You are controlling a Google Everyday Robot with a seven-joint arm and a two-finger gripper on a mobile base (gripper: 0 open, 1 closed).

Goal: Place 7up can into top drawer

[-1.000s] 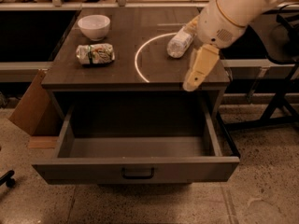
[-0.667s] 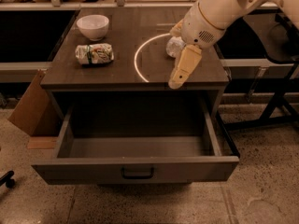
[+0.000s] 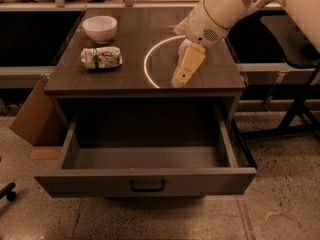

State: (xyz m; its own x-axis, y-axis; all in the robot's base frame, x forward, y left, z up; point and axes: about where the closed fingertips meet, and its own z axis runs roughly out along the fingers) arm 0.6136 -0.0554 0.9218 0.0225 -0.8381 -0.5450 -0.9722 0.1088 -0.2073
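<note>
The 7up can (image 3: 101, 57), silvery-white with green lettering and dented, lies on its side on the left part of the dark tabletop (image 3: 125, 79). The top drawer (image 3: 145, 181) is pulled fully open below it and holds nothing; its dark handle (image 3: 147, 185) sits at the centre of the front panel. My gripper (image 3: 179, 79) hangs from the white arm over the middle-right of the tabletop, near the front edge. It is well to the right of the can and holds nothing.
A white round bowl (image 3: 99, 28) stands behind the can. A white ring mark (image 3: 150, 59) is on the tabletop. A cardboard piece (image 3: 30, 111) leans at the left of the cabinet. A dark metal stand (image 3: 300, 114) is on the right.
The gripper has moved left across the tabletop, from the right edge to the middle, and now covers the clear bottle. The can, the bowl and the drawer have not moved.
</note>
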